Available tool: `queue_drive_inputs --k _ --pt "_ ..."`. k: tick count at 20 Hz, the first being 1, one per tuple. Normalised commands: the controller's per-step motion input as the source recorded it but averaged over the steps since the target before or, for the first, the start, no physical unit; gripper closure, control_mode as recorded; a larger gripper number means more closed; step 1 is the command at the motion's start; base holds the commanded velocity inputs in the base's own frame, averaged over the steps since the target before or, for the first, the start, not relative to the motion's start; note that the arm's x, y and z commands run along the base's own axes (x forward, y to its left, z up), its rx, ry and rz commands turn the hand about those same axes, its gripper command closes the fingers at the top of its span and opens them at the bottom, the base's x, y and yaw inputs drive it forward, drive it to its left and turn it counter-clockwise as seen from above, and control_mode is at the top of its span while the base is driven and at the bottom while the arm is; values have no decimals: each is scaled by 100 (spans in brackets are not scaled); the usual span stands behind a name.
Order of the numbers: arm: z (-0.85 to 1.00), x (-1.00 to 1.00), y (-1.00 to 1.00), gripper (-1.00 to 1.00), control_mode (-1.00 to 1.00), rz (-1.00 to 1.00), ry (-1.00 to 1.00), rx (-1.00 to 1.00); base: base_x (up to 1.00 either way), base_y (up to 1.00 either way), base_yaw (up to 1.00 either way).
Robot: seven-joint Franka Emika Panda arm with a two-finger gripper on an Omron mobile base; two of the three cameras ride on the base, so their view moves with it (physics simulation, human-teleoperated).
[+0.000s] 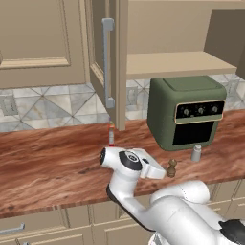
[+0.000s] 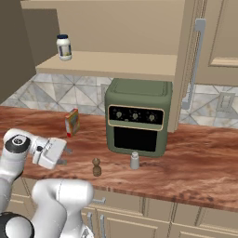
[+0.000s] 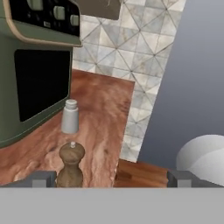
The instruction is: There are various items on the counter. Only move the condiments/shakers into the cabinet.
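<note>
I see my gripper point(image 2: 65, 156) wide open and holding nothing, low over the counter point(image 2: 195, 162). The brown pepper mill point(image 2: 96, 167) stands just past it, near the front edge. The grey shaker point(image 2: 135, 160) stands beside the mill, in front of the green oven point(image 2: 137, 116). The white jar point(image 2: 63, 47) sits on the cabinet shelf point(image 2: 111, 64).

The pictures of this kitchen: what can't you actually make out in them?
- Small box: its print is too small to read in the right base view; it is seen nearly edge-on in the left base view.
- Jar on the shelf: label too small.
- Oven: cut off by the hand view's edges.
- Pepper mill: its base is cut off there.
</note>
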Motion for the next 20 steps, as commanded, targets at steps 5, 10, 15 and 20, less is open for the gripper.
queue_drive_inputs --k 5,10,15,20 --pt "-18 27 -6 -100 -100 -10 0 -4 0 0 0" --pt "-20 28 -13 -100 -100 -9 0 -5 0 0 0" --pt "-20 29 -14 -100 -100 -8 0 -5 0 0 0" --pt "-23 11 -10 -100 -100 -8 0 -6 0 0 0"
